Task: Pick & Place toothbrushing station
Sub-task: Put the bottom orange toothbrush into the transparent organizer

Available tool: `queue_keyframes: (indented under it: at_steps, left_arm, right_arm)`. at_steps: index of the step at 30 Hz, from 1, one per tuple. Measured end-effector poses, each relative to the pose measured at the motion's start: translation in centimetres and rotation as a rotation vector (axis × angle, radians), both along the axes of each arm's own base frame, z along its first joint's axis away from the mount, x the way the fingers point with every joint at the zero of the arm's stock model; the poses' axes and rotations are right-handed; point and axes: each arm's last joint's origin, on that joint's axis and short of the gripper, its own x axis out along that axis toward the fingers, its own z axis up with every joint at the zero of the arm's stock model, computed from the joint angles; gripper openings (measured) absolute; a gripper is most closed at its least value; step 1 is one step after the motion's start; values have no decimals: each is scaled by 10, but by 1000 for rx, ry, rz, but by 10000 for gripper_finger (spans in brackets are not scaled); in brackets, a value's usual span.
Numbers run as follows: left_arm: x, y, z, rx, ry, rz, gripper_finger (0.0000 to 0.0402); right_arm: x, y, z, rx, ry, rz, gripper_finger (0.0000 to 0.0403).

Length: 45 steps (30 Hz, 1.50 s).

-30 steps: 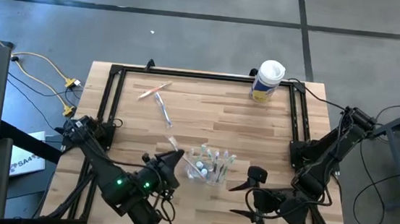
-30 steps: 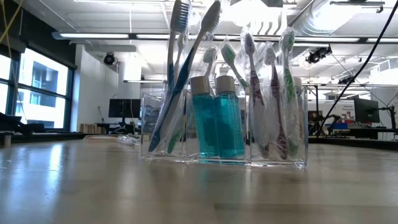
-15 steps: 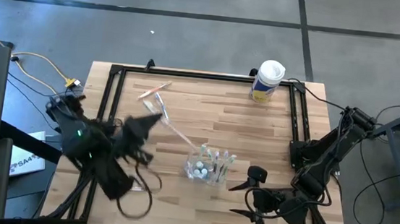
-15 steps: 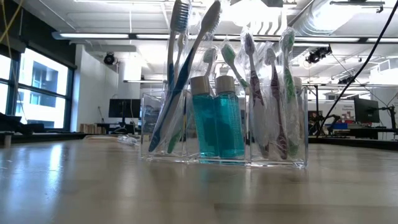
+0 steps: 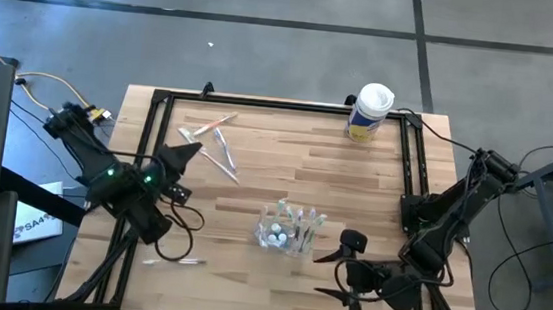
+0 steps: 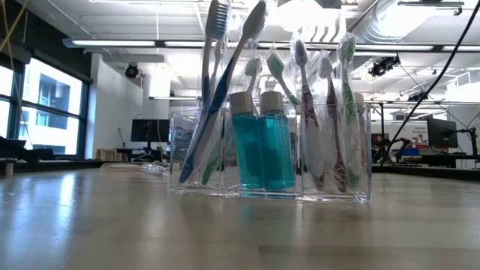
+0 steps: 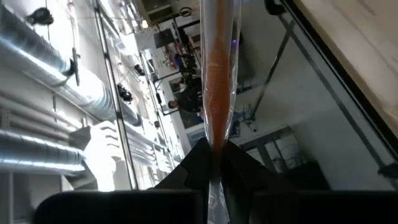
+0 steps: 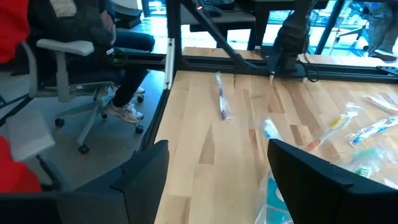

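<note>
Your wooden surface (image 5: 285, 176) carries the toothbrushing station (image 5: 290, 229) near its front, a white canister (image 5: 370, 112) behind. The left tool (image 5: 188, 152) pinches a wrapped toothbrush (image 7: 217, 87). The right tool (image 5: 339, 266) waits with fingers spread beside the station.

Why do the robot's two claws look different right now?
The left end effector is shut, pinching a wrapped toothbrush; the right end effector is open and holds nothing. The left one is over the table's left side, far from the clear toothbrush holder; the right one waits just beside that holder, not touching it. Both are dark, with two fingers.
</note>
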Motion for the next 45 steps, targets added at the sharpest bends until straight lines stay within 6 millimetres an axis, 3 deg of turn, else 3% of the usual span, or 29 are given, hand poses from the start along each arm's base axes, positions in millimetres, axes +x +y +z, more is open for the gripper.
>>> queue_keyframes:
  at_steps: [6, 15, 33, 45]
  left_arm:
    - [-2, 2, -31, 6, 153, -14, 19]
    - [31, -26, -71, 363, 356, -12, 20]
    - [60, -83, -130, 481, 553, -113, 20]
    - [82, -98, -138, 498, 575, -102, 20]
  right_arm:
    - [7, -6, 1, 14, -12, -32, 267]
    - [26, -27, 2, 88, -17, -144, 267]
    - [33, -34, 1, 187, 21, -136, 267]
    - [32, -34, 1, 158, 21, -127, 267]
